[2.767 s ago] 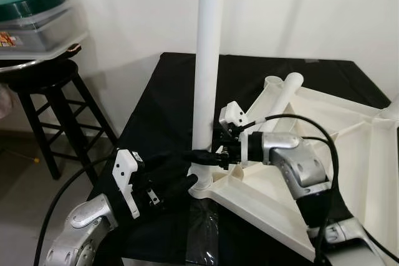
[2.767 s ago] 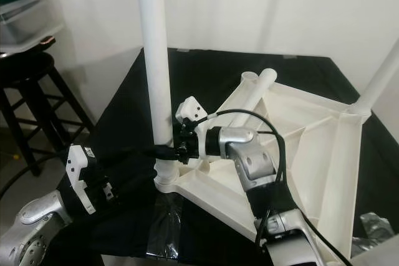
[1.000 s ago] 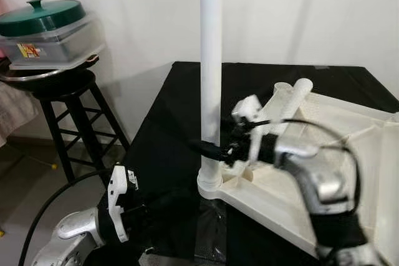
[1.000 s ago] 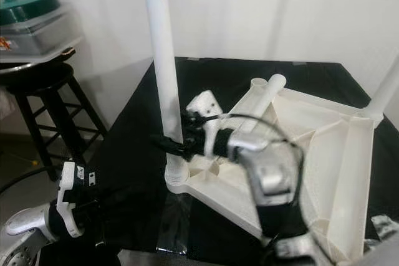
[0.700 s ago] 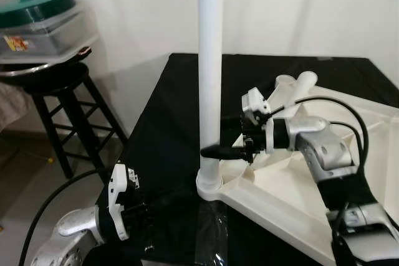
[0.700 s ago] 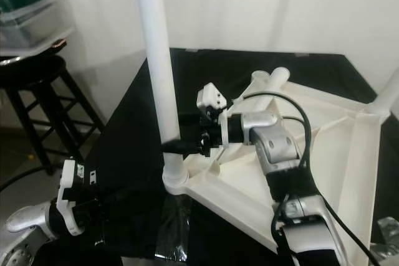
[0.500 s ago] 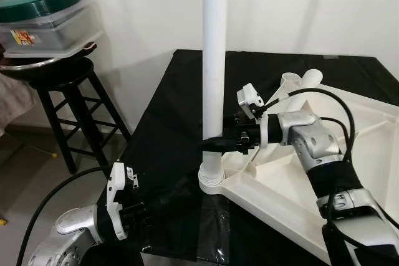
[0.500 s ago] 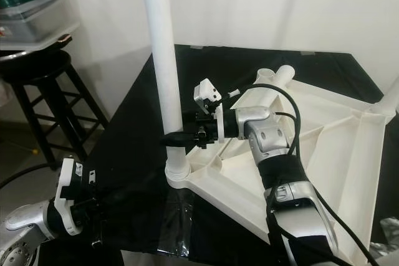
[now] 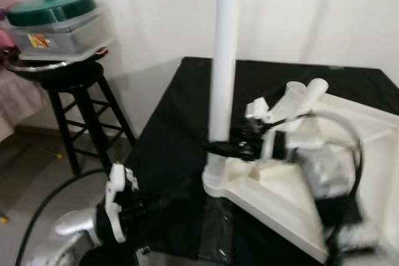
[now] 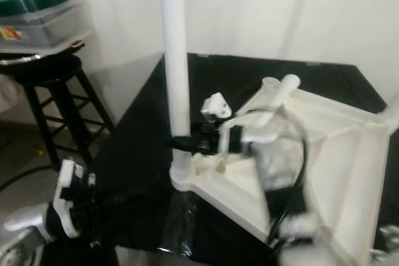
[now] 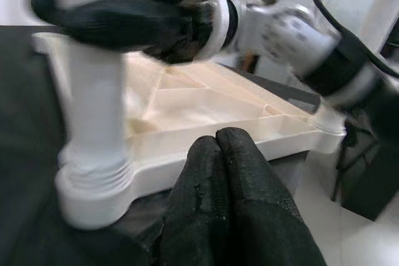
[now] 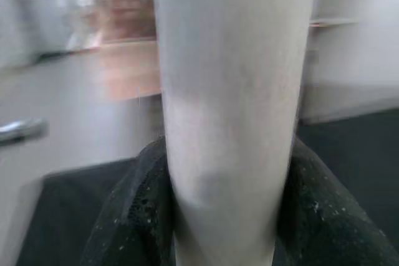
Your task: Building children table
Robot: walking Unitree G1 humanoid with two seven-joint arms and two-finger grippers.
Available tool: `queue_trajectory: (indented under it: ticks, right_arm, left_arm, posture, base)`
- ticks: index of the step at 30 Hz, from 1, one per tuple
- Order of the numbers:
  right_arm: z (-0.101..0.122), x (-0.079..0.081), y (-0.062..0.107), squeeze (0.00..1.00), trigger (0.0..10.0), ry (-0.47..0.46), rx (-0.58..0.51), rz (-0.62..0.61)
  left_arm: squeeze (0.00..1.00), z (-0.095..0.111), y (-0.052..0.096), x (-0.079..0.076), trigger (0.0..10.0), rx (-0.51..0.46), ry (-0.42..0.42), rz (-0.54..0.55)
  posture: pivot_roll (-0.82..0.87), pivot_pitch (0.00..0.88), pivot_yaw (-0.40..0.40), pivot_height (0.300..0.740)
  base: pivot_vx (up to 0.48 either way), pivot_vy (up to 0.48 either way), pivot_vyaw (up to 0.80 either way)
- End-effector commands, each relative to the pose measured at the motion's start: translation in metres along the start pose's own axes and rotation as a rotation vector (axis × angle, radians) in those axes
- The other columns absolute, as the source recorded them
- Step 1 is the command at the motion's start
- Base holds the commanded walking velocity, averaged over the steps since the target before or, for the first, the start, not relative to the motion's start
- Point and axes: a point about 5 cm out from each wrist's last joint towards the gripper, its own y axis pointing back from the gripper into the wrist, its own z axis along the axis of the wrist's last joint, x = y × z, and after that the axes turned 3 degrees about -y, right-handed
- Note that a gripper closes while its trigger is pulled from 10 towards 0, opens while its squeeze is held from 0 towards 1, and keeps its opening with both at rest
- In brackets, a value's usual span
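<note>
The white children's table top (image 9: 293, 197) lies upside down on a black-covered surface. One white leg (image 9: 224, 60) stands upright in its near-left corner socket (image 9: 215, 185). My right gripper (image 9: 216, 148) is shut on this leg low down; in the right wrist view the leg (image 12: 230, 91) sits between the two black fingers (image 12: 131, 216). My left gripper (image 11: 216, 136) is shut on nothing, low at the near edge and pointing at the leg's base (image 11: 93, 185). One loose leg lies on the far part of the top.
A black stool (image 9: 68, 85) stands to the left with a green-lidded container (image 9: 56, 14) on it. Another upright leg (image 10: 393, 113) rises at the table top's far right corner. White walls close the back. The black cloth (image 9: 181, 123) left of the leg is bare.
My left gripper has drawn back from the leg's base. The right gripper stays clasped on the leg, its arm now blurred. The camera view has shifted.
</note>
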Motion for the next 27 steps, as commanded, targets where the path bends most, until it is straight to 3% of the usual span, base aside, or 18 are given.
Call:
queue_trajectory:
  ticks: [1,2,4,10,11,13,14,15,16,18,19,20,22,23,24,27]
  right_arm:
    - [-0.037,0.01,0.009,0.0,0.0,-0.007,0.171,-0.312]
    - [-0.042,0.028,0.011,0.0,0.0,-0.005,0.18,-0.304]
    - [-0.032,0.023,0.009,0.0,0.0,0.012,0.173,-0.297]
    - [-0.031,0.009,0.006,0.0,0.0,0.07,0.191,-0.317]
    - [-0.025,0.006,0.003,0.0,10.0,0.06,0.167,-0.303]
    - [-0.02,0.005,0.001,0.0,10.0,0.048,0.146,-0.293]
    - [-0.013,0.002,-0.001,0.82,10.0,0.027,0.115,-0.245]
    - [-0.004,0.004,-0.004,1.0,10.0,-0.005,0.077,-0.16]
    - [-0.004,0.004,-0.004,1.0,10.0,-0.005,0.077,-0.16]
    - [0.015,0.009,-0.004,1.0,10.0,-0.002,0.011,0.076]
    - [0.015,0.009,-0.004,1.0,10.0,-0.002,0.011,0.076]
    - [0.027,0.012,0.003,1.0,10.0,0.08,-0.017,0.239]
    - [0.03,0.007,0.007,1.0,10.0,0.118,-0.006,0.304]
    - [0.033,0.001,0.01,0.21,10.0,0.147,0.014,0.349]
    - [0.036,-0.013,0.011,0.0,10.0,0.172,0.052,0.41]
    - [0.04,-0.023,0.01,0.0,10.0,0.142,0.056,0.462]
  left_arm:
    - [0.0,0.0,0.003,0.001,10.0,0.005,0.007,0.009]
    - [0.0,0.001,0.003,0.002,10.0,0.008,0.006,0.01]
    - [0.0,-0.001,0.002,0.003,10.0,0.027,-0.002,-0.002]
    - [0.0,-0.001,-0.001,0.005,10.0,0.031,0.003,-0.012]
    - [0.0,-0.001,0.0,0.005,10.0,0.024,0.001,0.0]
    - [0.0,-0.001,0.0,0.005,10.0,0.019,-0.001,0.01]
    - [0.0,-0.001,0.0,0.005,10.0,0.015,-0.001,0.017]
    - [0.0,-0.001,-0.001,0.005,10.0,0.014,-0.002,0.019]
    - [0.0,-0.001,-0.001,0.005,10.0,0.014,-0.002,0.019]
    - [0.0,-0.001,-0.001,0.005,10.0,0.018,-0.003,0.016]
    - [0.0,-0.001,-0.001,0.005,10.0,0.018,-0.003,0.016]
    - [0.0,-0.002,-0.002,0.005,10.0,0.019,0.0,0.014]
    - [0.0,-0.003,-0.003,0.005,10.0,0.02,0.002,0.012]
    - [0.0,-0.003,-0.003,0.005,10.0,0.02,0.003,0.011]
    - [0.0,-0.003,-0.004,0.005,10.0,0.021,0.004,0.01]
    - [0.0,-0.004,-0.004,0.006,10.0,0.019,0.006,0.013]
  posture:
    - [-0.05,0.024,0.005,0.74]
    - [-0.05,0.025,0.009,0.74]
    - [-0.07,0.015,0.027,0.74]
    - [-0.06,0.014,0.014,0.74]
    - [-0.06,0.013,0.01,0.74]
    - [-0.06,0.013,0.01,0.74]
    - [-0.05,0.009,0.006,0.74]
    - [-0.05,0.009,0.006,0.74]
    - [-0.05,0.009,0.006,0.74]
    - [-0.05,0.004,0.008,0.74]
    - [-0.05,0.004,0.008,0.74]
    - [-0.04,0.0,0.007,0.74]
    - [-0.04,0.0,0.004,0.74]
    - [-0.04,0.0,0.004,0.74]
    - [-0.03,0.0,0.0,0.74]
    - [-0.03,0.0,-0.002,0.74]
  base:
    - [0.0,0.0,0.0]
    - [0.0,0.0,0.0]
    - [0.0,0.0,0.0]
    - [0.0,0.0,0.0]
    - [0.0,0.0,0.0]
    - [0.0,0.0,0.0]
    - [0.0,0.0,0.0]
    - [0.0,0.0,0.0]
    - [0.0,0.0,0.0]
    - [0.0,0.0,0.0]
    - [0.0,0.0,0.0]
    - [0.0,0.0,0.0]
    - [0.0,0.0,0.0]
    - [0.0,0.0,0.0]
    - [0.0,0.0,0.0]
    - [0.0,0.0,0.0]
